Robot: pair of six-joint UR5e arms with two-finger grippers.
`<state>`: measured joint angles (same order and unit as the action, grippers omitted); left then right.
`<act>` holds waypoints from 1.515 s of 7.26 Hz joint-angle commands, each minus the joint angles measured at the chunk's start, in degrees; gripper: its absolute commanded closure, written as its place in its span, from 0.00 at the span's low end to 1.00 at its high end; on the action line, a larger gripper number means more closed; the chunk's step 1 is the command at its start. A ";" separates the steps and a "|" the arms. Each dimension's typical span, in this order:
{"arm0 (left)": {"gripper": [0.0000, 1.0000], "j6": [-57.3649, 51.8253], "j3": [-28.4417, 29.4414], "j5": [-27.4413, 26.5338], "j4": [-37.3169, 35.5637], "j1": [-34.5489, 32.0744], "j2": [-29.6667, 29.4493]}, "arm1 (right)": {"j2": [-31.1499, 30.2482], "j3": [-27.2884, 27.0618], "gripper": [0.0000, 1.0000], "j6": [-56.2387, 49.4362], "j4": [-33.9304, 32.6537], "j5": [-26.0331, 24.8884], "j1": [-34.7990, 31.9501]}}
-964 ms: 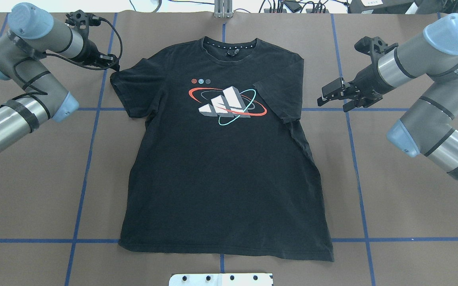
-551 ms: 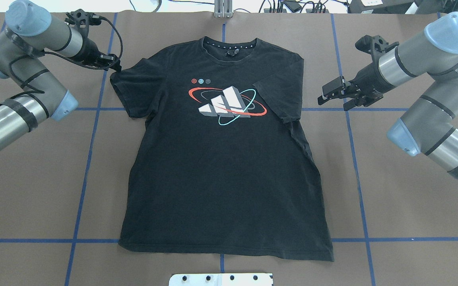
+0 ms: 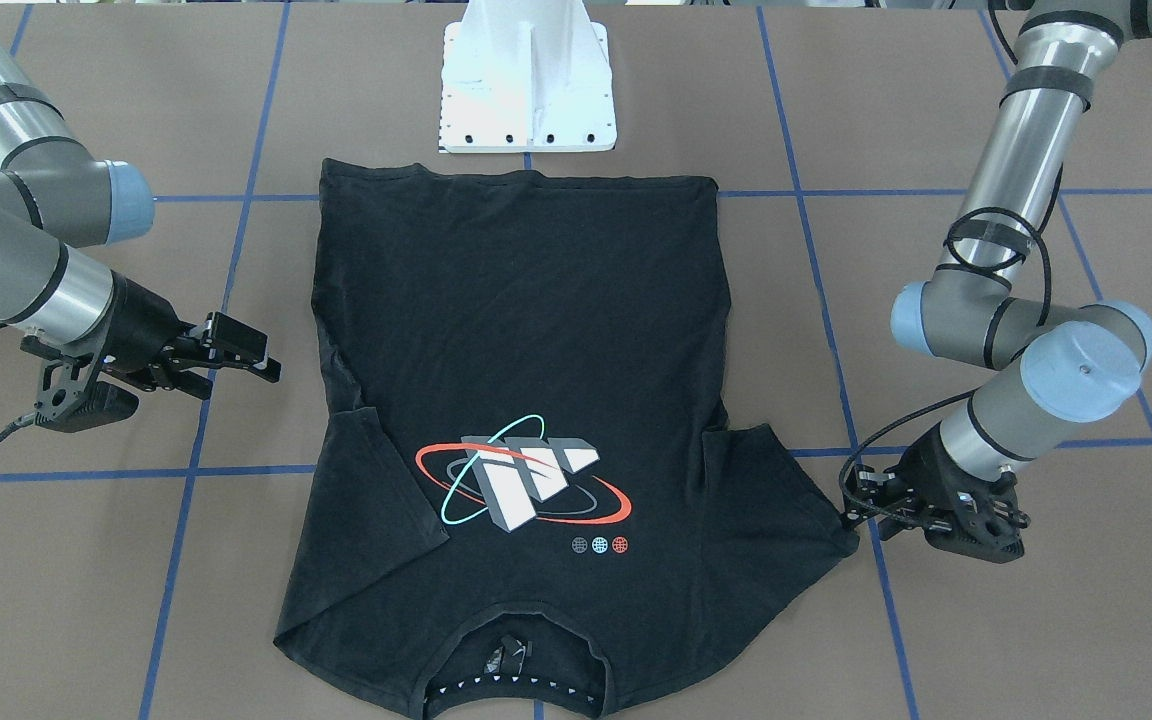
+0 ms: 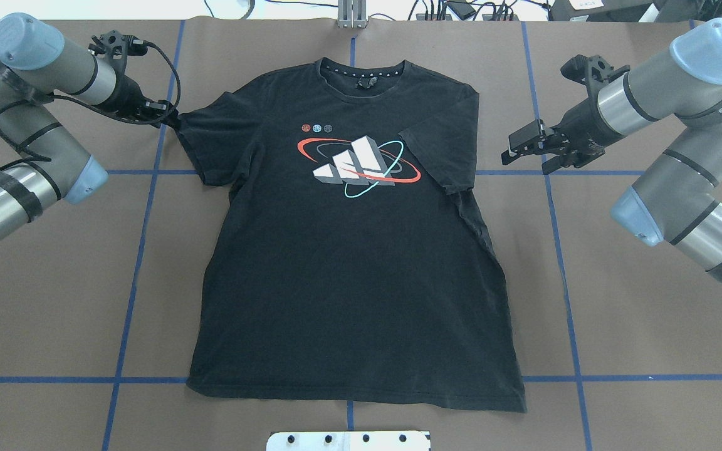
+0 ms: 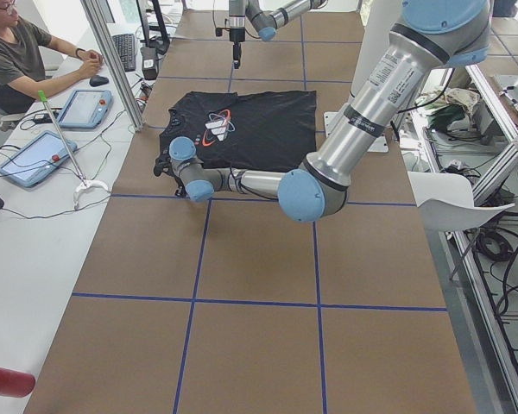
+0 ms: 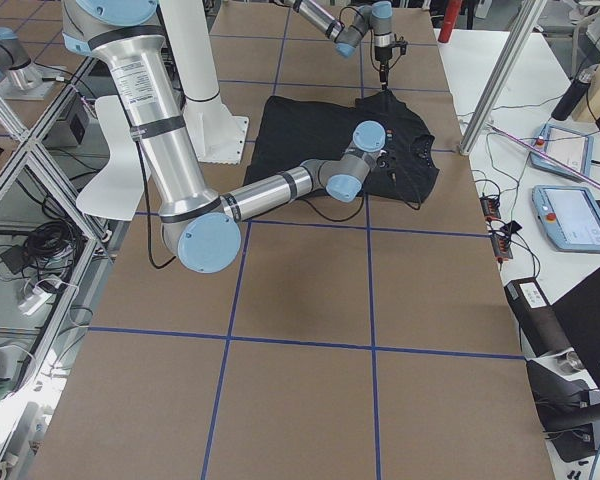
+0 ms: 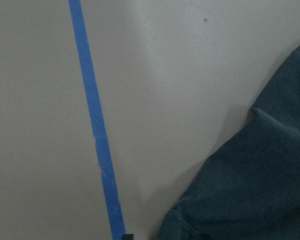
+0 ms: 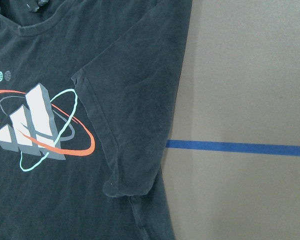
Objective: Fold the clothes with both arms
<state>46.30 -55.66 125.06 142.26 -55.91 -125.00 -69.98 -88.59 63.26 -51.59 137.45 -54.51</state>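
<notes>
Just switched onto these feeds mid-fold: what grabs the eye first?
The black T-shirt lies flat, print up, mid-table, its white-block graphic ringed in red and teal. The left gripper is part open at one sleeve tip; the right gripper hangs open beside the other, folded-in sleeve, clear of the cloth.

The left arm [image 4: 35, 81] is folded tight at the elbow and reaches low. Its tool [image 4: 168, 117] is part open at the sleeve tip of the T-shirt [image 4: 348, 250]. The right arm [image 4: 668, 113] holds its tool [image 4: 514, 149] raised, pointing steeply down, fingers spread apart.
</notes>
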 commanded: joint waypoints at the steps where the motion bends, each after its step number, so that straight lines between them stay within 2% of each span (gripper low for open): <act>1: 0.47 1.25 -0.15 0.01 0.04 0.28 -0.15 | -0.07 0.00 0.00 0.02 0.00 0.10 -0.07; 9: 0.49 0.81 2.22 -0.61 0.30 0.72 -1.74 | -0.16 0.00 0.00 -0.15 0.00 0.01 -0.07; 10: 0.55 0.81 2.23 -1.04 0.21 0.72 -1.74 | -0.16 0.00 0.00 -0.15 0.00 -0.08 -0.07; 11: 0.74 0.81 2.23 -1.57 0.21 0.89 -1.82 | -0.16 0.00 0.00 -0.15 0.00 -0.08 -0.07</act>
<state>47.12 -53.50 124.03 142.50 -55.18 -126.75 -70.15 -88.59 63.11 -51.59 137.40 -54.60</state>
